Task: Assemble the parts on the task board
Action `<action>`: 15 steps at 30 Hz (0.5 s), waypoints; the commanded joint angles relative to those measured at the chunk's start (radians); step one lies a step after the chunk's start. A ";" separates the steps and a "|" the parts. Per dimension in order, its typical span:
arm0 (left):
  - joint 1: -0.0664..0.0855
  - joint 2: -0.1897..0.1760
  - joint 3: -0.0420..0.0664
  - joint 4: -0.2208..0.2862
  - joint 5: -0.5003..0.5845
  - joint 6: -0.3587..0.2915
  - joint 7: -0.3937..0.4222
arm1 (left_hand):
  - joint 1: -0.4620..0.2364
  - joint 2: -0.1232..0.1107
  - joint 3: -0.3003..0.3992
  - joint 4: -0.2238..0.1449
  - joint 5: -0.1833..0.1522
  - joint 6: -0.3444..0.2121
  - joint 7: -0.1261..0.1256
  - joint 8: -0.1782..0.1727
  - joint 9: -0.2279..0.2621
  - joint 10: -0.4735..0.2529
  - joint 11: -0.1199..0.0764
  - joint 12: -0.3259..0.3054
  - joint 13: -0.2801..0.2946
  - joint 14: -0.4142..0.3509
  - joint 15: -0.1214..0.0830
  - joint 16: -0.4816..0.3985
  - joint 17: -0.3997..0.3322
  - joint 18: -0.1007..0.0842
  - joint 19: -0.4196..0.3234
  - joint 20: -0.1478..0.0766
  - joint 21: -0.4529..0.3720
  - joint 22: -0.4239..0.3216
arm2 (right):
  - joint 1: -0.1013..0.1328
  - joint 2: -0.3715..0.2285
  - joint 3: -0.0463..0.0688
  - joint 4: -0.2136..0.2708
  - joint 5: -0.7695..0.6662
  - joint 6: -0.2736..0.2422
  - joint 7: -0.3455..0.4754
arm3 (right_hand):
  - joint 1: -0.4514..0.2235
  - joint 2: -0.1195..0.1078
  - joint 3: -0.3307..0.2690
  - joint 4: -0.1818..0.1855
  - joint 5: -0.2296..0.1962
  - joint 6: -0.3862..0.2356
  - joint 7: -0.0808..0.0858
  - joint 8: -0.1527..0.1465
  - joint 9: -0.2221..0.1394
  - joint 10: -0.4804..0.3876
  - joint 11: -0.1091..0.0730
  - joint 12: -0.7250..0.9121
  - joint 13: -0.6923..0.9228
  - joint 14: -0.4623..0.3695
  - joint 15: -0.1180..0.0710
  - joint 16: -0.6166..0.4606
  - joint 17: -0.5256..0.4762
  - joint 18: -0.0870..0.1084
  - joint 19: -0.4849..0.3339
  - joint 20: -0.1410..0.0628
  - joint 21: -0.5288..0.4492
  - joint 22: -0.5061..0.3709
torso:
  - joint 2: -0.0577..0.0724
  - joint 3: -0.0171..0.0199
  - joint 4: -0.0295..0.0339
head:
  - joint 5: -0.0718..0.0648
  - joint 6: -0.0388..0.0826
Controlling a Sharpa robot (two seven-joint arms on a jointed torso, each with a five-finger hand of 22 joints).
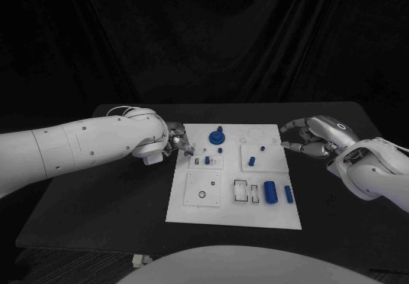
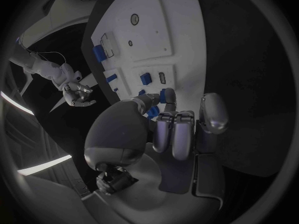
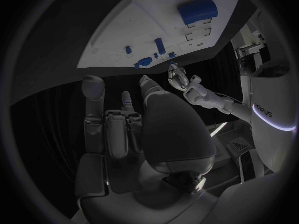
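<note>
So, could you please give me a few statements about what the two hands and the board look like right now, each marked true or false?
1. The left hand pinches a small blue part at the task board's left edge. True.
2. The right hand rests on the board. False: it is beside the board's right edge, over the black table.
3. The right hand holds a blue part. False: it holds nothing.
4. A large blue cylinder lies on the board's near right part. True.
</note>
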 commanded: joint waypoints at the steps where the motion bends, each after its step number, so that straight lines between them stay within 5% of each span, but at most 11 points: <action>1: -0.002 0.000 0.001 0.011 0.001 0.021 -0.034 | -0.007 0.001 0.029 -0.020 -0.004 0.029 -0.023 -0.005 -0.001 0.080 -0.007 -0.004 0.234 0.104 -0.006 0.001 0.260 -0.001 -0.001 -0.005 -0.007 -0.001 | -0.003 -0.003 0.001 0.004 0.000 0.000 -0.019 | 0.007 0.006 0.000 -0.007 0.002 0.006 0.000 0.004 -0.002 0.105 0.006 0.003 0.261 0.089 0.005 -0.004 0.203 -0.011 0.001 0.005 -0.005 0.000 | 0.000 0.0006 0.0001 | -0.002 0.000; 15: -0.017 0.011 0.001 0.021 0.001 0.043 -0.039 | -0.010 0.005 0.032 -0.019 -0.005 0.031 -0.023 -0.011 -0.008 0.078 -0.007 -0.006 0.232 0.102 -0.006 0.000 0.259 -0.001 -0.001 -0.006 -0.009 -0.001 | -0.003 0.000 0.001 0.003 0.000 -0.001 -0.018 | 0.007 0.006 0.000 -0.007 0.002 0.006 0.000 0.004 -0.002 0.105 0.006 0.003 0.261 0.089 0.005 -0.004 0.203 -0.011 0.001 0.005 -0.005 0.000 | 0.002 -0.0011 0.0000 | 0.000 0.000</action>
